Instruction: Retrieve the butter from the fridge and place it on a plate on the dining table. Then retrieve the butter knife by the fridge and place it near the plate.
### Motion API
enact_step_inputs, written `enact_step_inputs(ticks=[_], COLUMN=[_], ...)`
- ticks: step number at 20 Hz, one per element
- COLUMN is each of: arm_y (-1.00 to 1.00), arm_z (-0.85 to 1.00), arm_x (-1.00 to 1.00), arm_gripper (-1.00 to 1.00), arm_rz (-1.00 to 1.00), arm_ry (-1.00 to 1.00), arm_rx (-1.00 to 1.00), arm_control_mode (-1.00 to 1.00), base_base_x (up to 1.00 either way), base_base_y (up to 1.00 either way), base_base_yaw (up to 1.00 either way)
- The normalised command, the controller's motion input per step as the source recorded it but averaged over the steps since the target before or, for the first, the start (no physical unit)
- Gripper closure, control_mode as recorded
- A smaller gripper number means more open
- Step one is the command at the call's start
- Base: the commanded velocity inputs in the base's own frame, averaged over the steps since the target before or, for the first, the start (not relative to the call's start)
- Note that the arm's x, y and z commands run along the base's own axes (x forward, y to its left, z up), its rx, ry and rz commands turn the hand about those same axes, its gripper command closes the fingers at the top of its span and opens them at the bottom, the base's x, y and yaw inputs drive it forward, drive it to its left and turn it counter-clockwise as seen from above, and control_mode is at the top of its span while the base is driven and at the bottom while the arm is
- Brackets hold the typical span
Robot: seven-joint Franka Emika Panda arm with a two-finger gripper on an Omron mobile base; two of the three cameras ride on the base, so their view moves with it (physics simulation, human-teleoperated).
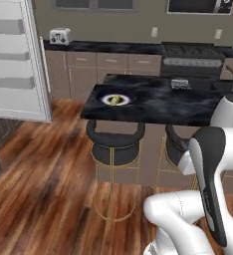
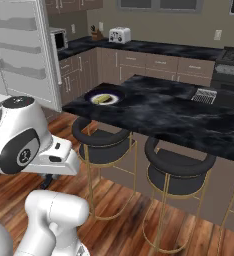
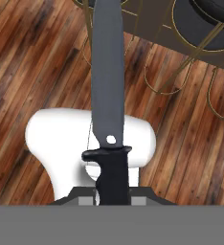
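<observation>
The fridge (image 1: 16, 60) stands open at nine o'clock of the dining table (image 1: 168, 102). On the table's near-left corner sits the plate (image 1: 117, 99), the butter (image 1: 116, 99) lying on its dark centre. Over the wood floor, the gripper (image 3: 113, 198) is clamped on the butter knife (image 3: 108, 95) by its black handle, blade pointing to twelve o'clock.

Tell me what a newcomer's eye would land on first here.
The knife: in the hand view its grey blade juts from the shut claw, black handle clamped, over the wood floor. Next, the butter, a yellow stick lying on the plate at the near left corner of the table, above the stools.
</observation>
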Motion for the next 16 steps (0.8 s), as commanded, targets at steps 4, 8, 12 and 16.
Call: enact_step_inputs(ticks=[4, 8, 12, 16], arm_y=[0.0, 0.0, 0.0, 0.0], arm_z=[0.0, 0.0, 0.0, 0.0], arm_x=[0.0, 0.0, 0.0, 0.0], arm_gripper=[1.0, 1.0, 1.0, 1.0], arm_rz=[0.0, 0.0, 0.0, 0.0], arm_ry=[0.0, 0.0, 0.0, 0.0], arm_rx=[0.0, 0.0, 0.0, 0.0], arm_control_mode=[1.0, 1.0, 1.0, 1.0], base_base_x=[0.76, 0.38, 0.76, 1.0], base_base_y=[0.76, 0.94, 0.62, 0.02], base_base_yaw=[-0.51, -0.31, -0.36, -0.47])
